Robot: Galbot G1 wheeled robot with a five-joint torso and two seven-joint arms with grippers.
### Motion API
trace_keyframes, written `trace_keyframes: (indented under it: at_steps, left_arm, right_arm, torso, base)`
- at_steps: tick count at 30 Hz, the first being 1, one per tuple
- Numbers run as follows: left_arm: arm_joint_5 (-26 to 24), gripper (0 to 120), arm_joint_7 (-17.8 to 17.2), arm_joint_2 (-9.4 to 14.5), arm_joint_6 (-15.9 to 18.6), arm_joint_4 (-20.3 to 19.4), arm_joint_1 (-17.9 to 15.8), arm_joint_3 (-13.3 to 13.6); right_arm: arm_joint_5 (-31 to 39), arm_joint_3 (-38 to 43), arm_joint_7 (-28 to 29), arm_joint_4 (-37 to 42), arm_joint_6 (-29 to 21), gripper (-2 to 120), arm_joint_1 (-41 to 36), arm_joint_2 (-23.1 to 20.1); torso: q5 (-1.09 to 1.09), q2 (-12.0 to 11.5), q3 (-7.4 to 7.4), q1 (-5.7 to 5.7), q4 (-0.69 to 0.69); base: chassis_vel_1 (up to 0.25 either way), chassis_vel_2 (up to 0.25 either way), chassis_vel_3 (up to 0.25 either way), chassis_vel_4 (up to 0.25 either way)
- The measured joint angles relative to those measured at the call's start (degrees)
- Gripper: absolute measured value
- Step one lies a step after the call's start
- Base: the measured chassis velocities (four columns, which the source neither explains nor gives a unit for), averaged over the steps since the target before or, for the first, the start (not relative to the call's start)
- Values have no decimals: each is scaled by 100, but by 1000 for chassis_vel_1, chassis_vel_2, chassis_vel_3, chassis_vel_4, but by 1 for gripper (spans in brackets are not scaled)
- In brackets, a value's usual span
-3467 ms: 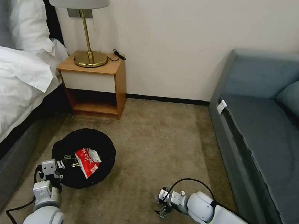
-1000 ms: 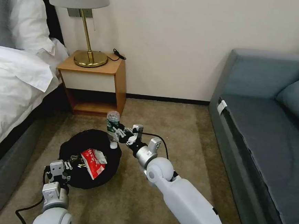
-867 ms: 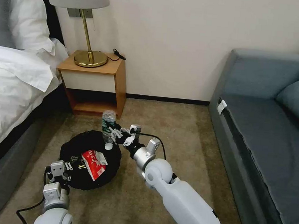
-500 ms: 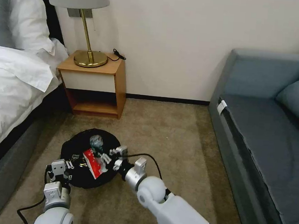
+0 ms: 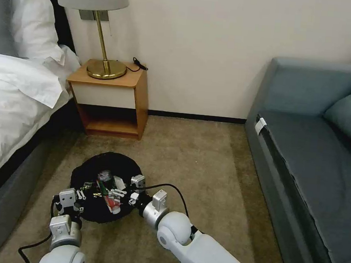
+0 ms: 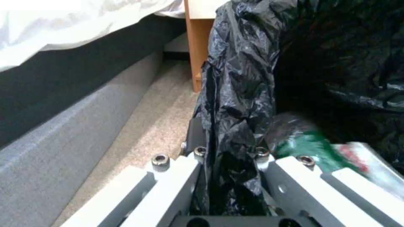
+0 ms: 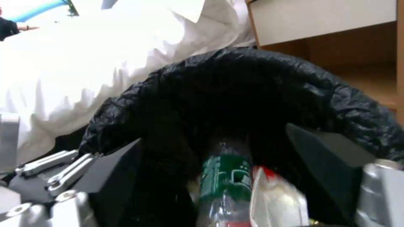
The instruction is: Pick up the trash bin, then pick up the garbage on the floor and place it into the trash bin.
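My right gripper (image 5: 116, 192) sits inside the mouth of the trash bin (image 5: 84, 172), its jaws spread wide with nothing between them. In the right wrist view the two dark fingers (image 7: 122, 176) stand apart on either side of the clear bottle (image 7: 223, 183), which lies loose in the bin, green label facing the camera, with the red-and-white wrapper (image 7: 276, 198) just beside it. My left gripper (image 5: 82, 194) is at the near rim of the bin; in the left wrist view its fingers (image 6: 176, 179) are pinched tight on the black bag liner (image 6: 235, 104) folded over the bin's edge. The bin is held up over the carpet (image 5: 197, 165) between the bed (image 5: 11, 106) and the sofa (image 5: 315, 158), near the front of the wooden nightstand (image 5: 113, 98) that carries the brass lamp (image 5: 105, 41).
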Motion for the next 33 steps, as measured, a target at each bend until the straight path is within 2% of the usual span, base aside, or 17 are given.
trace_keyframes:
  at_steps: [3,6,8,11,12,18,21,23,25,26,27,30,32,33]
  left_arm:
    - [-30,1,2,1,-4,13,-10,3]
    - [-113,1,1,0,-5,34,-18,1]
    - [-255,1,-2,-33,-4,41,-44,-49]
    - [-753,1,-71,-157,135,-48,-104,-141]
    - [-753,1,-71,-157,135,-48,-104,-141]
    - [-1689,1,-321,-291,477,-163,-253,-212]
    - [-2310,1,-695,-339,800,-225,-385,-300]
    - [-2443,1,-804,-340,864,-225,-417,-330]
    - [-2866,1,-1088,-327,1029,-202,-495,-398]
    - [-3239,1,-1348,-311,1170,-182,-542,-445]
    - [-3239,1,-1348,-311,1170,-182,-542,-445]
    - [-4185,1,-2343,-309,1675,-217,-694,-589]
    - [-4459,1,-2622,-293,1798,-190,-807,-625]
    - [-4459,1,-2622,-293,1798,-190,-807,-625]
  right_arm:
    - [-5,65,76,1,-2,98,4,25]
    - [6,229,170,51,-28,100,-13,70]
    - [131,540,191,273,-318,100,-73,80]
    - [353,1104,100,762,-817,100,-200,-9]
    - [353,1104,100,762,-817,100,-200,-9]
    - [435,2078,36,1249,-1112,100,-401,-243]
    - [474,2530,76,1311,-1096,100,-519,-355]
    - [485,2616,87,1322,-1085,100,-546,-370]
    - [500,2811,109,1368,-1068,100,-632,-394]
    - [501,2943,117,1406,-1065,100,-706,-396]
    - [501,2943,117,1406,-1065,100,-706,-396]
    - [453,3178,135,1495,-1059,100,-888,-374]
    - [396,3270,139,1566,-1053,100,-1013,-348]
    - [396,3270,139,1566,-1053,100,-1013,-348]
  torso:
    - [0,0,0,0,0]
    - [0,0,0,0,0]
    - [1,0,0,0,1]
    - [1,0,0,0,1]
    - [1,0,0,0,1]
    - [1,0,0,0,0]
    - [2,0,0,0,-2]
    - [2,0,0,0,-1]
    - [2,0,0,0,0]
    - [1,0,0,0,0]
    - [1,0,0,0,0]
    - [0,0,0,0,0]
    - [0,0,0,0,1]
    - [0,0,0,0,1]
  base:
    - [0,0,0,0]
    - [0,0,0,0]
    - [0,0,0,0]
    - [0,0,0,0]
    - [0,0,0,0]
    - [0,0,0,0]
    - [0,0,0,0]
    - [0,0,0,0]
    - [0,0,0,0]
    - [0,0,0,0]
    - [0,0,0,0]
    - [0,0,0,0]
    - [0,0,0,0]
    - [0,0,0,0]
